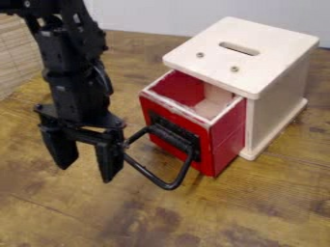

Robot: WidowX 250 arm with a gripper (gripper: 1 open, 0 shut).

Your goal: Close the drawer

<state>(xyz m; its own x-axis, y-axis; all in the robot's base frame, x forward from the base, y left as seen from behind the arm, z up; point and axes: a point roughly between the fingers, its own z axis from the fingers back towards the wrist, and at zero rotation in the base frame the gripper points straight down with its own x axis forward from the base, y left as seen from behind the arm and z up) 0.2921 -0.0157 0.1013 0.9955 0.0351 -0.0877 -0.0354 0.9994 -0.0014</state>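
Observation:
The red drawer [206, 130] stands partly pulled out of the cream-white cabinet [277, 92], its open top showing a red inside. Its large black loop handle [161, 159] hangs down from the glossy front onto the table. My black gripper [85, 162] hangs to the left of the drawer, fingers pointing down and spread apart, open with nothing between them. The right finger [112, 159] is close to the left end of the handle loop; whether they touch is unclear.
The cabinet has a slot [238, 46] on its top. The wooden table [245, 207] stretches around it, with bare boards in front and to the left. My arm rises from the gripper toward the upper left.

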